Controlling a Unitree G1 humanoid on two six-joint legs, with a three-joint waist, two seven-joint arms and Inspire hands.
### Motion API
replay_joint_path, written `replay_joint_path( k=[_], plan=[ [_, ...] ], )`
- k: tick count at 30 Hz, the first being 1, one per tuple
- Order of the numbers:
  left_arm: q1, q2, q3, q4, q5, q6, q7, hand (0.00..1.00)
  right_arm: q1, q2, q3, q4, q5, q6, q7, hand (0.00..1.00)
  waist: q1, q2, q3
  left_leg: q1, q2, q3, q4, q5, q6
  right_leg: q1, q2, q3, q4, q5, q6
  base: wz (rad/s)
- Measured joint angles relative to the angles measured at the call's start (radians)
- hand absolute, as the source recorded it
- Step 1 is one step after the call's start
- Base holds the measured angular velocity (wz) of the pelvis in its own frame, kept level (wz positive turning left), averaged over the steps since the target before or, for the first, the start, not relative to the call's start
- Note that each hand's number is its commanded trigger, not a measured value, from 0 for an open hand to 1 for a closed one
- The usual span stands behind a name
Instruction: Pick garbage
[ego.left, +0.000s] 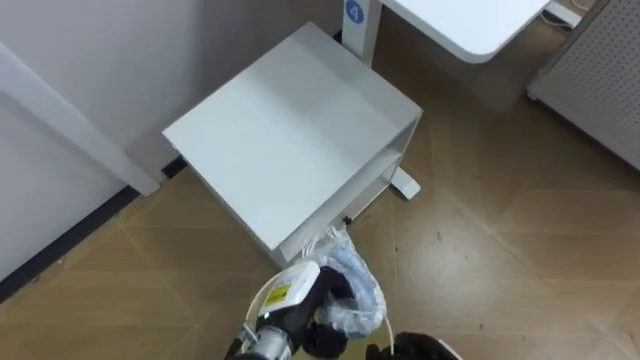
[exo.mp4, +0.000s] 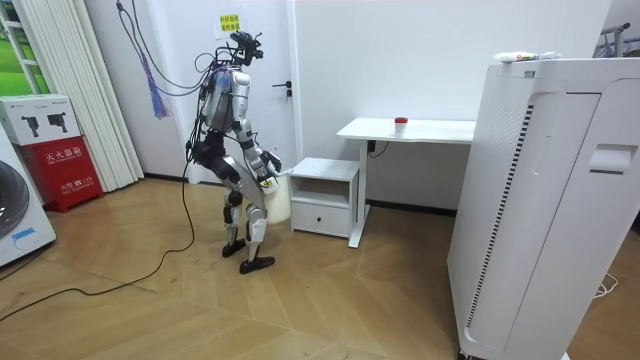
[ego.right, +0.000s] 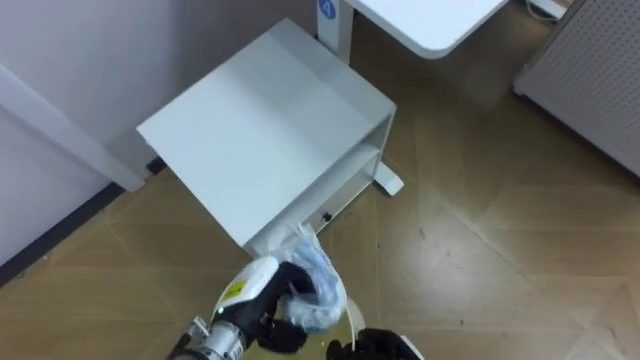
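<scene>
A round blue sticker with a white mark sits on the desk leg at the top centre of the left eye view; the mark is too small to read. A yellow label lies on the white back of the left hand, its print unreadable. In the room view a yellow sign hangs on the wall at the upper left and a red box with white writing stands at the left edge. No writing on the sign can be made out.

The garbage bag is a bunched, clear bluish plastic bundle at the bottom centre of the left eye view. Its long axis runs nearly up and down the frame. Its twisted white end points up at the lower front edge of the white cabinet.

The left hand is at the bottom centre, just left of the bag, its dark fingers curled into the plastic and holding it. The right hand shows as a dark shape at the bottom edge, just below and right of the bag; whether it grips I cannot tell.

In the room view the robot stands bent forward with knees flexed, left of the cabinet, and the white bin lies between them. The white desk stands to the right of the cabinet
</scene>
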Motion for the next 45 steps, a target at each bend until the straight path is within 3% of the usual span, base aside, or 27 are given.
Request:
replay_joint_path(
  k=[2,6,10,11,12,13,17,23,29,34,38,40,41,42,45],
  plan=[
    [0.014,0.003,-0.026,-0.008,-0.02,0.002,-0.019,1.0,0.009,-0.006,0.001,0.001,0.0,0.001,0.0,1.0,0.015,-0.003,-0.0017,0.003,-0.002,0.006,-0.013,0.005,0.006,0.0,-0.002,0.003,-0.012,0.008,0.005,-0.05],
    [0.085,0.048,-0.042,-0.089,-0.055,0.002,-0.051,1.0,0.008,-0.003,0.001,0.01,-0.041,0.001,0.001,1.0,0.026,-0.011,-0.0069,0.01,-0.006,0.024,-0.031,0.007,0.01,-0.003,-0.004,0.015,-0.026,0.016,0.012,-0.07],
    [0.117,0.073,-0.057,-0.112,-0.054,0.001,-0.084,1.0,0.015,-0.011,0.001,0.012,-0.046,-0.002,0.022,1.0,0.038,-0.015,-0.0093,0.013,-0.016,0.025,-0.038,0.007,0.01,-0.001,-0.006,0.017,-0.03,0.017,0.014,-0.01],
    [0.119,0.076,-0.059,-0.114,-0.054,0.001,-0.093,0.82,0.018,-0.015,0.001,0.012,-0.048,-0.002,0.028,1.0,0.044,-0.016,-0.0103,0.015,-0.016,0.025,-0.036,0.007,0.01,0.0,-0.008,0.017,-0.03,0.017,0.014,0.0],
    [0.124,0.083,-0.059,-0.128,-0.054,0.001,-0.103,0.53,0.024,-0.019,0.001,0.011,-0.048,-0.002,0.035,1.0,0.047,-0.016,-0.0105,0.015,-0.016,0.025,-0.036,0.008,0.011,0.0,-0.01,0.016,-0.031,0.017,0.014,0.0],
    [0.127,0.088,-0.059,-0.134,-0.054,0.0,-0.109,0.0,0.024,-0.021,0.001,0.011,-0.048,-0.002,0.038,1.0,0.048,-0.016,-0.0105,0.015,-0.016,0.025,-0.036,0.008,0.011,0.0,-0.011,0.016,-0.031,0.017,0.015,0.0],
    [0.165,0.127,-0.059,-0.175,-0.054,0.001,-0.156,0.0,0.027,-0.034,-0.004,0.004,-0.042,-0.003,0.053,1.0,0.05,-0.013,-0.0128,0.016,-0.017,0.025,-0.036,0.008,0.011,0.003,-0.014,0.016,-0.031,0.016,0.017,0.0],
    [0.23,0.165,-0.057,-0.237,-0.056,0.001,-0.212,0.0,0.035,-0.036,-0.041,0.007,-0.042,-0.005,0.053,1.0,0.082,-0.007,-0.0191,0.03,-0.018,0.025,-0.045,0.01,0.014,0.014,-0.015,0.016,-0.029,0.016,0.018,0.0],
    [0.236,0.162,-0.037,-0.242,-0.01,0.002,-0.238,0.0,0.044,-0.046,-0.049,0.012,-0.043,-0.005,0.056,1.0,0.095,-0.006,-0.0204,0.075,-0.022,0.026,-0.05,0.01,0.015,0.057,-0.019,0.015,-0.031,0.015,0.02,0.0],
    [0.239,0.164,-0.011,-0.243,0.037,0.005,-0.24,0.0,0.063,-0.049,-0.081,0.04,-0.044,-0.005,0.081,1.0,0.101,-0.005,-0.0201,0.128,-0.015,0.026,-0.058,0.009,0.014,0.112,-0.004,0.02,-0.055,0.018,0.021,-0.07],
    [0.267,0.179,0.029,-0.339,0.102,0.013,-0.244,0.0,0.065,-0.068,-0.117,0.048,-0.078,-0.004,0.093,1.0,0.124,-0.006,-0.0197,0.199,-0.018,0.025,-0.063,-0.008,0.002,0.15,0.021,0.068,-0.069,0.022,0.024,-0.41],
    [0.272,0.168,0.067,-0.37,0.112,0.013,-0.242,0.0,0.061,-0.075,-0.133,0.048,-0.104,-0.004,0.096,1.0,0.149,-0.008,-0.0183,0.236,-0.03,-0.005,-0.077,-0.014,-0.005,0.173,0.044,0.109,-0.09,0.037,0.025,-0.81],
    [0.272,0.165,0.085,-0.382,0.113,0.012,-0.241,0.0,0.057,-0.075,-0.135,0.048,-0.118,-0.004,0.097,1.0,0.154,-0.009,-0.0174,0.267,-0.05,-0.039,-0.101,-0.014,-0.006,0.2,0.06,0.137,-0.114,0.049,0.027,-0.8],
    [0.275,0.166,0.102,-0.397,0.112,0.012,-0.242,0.0,0.061,-0.076,-0.138,0.04,-0.116,-0.004,0.099,1.0,0.151,-0.009,-0.0176,0.302,-0.058,-0.062,-0.125,-0.014,-0.008,0.232,0.073,0.157,-0.135,0.057,0.028,-0.75],
    [0.294,0.179,0.159,-0.498,0.123,0.004,-0.231,0.0,0.102,-0.085,-0.178,-0.033,-0.117,-0.003,0.101,1.0,0.131,-0.009,-0.0204,0.358,-0.066,-0.066,-0.169,-0.014,-0.013,0.289,0.09,0.173,-0.189,0.075,0.031,-0.32]
  ],
)
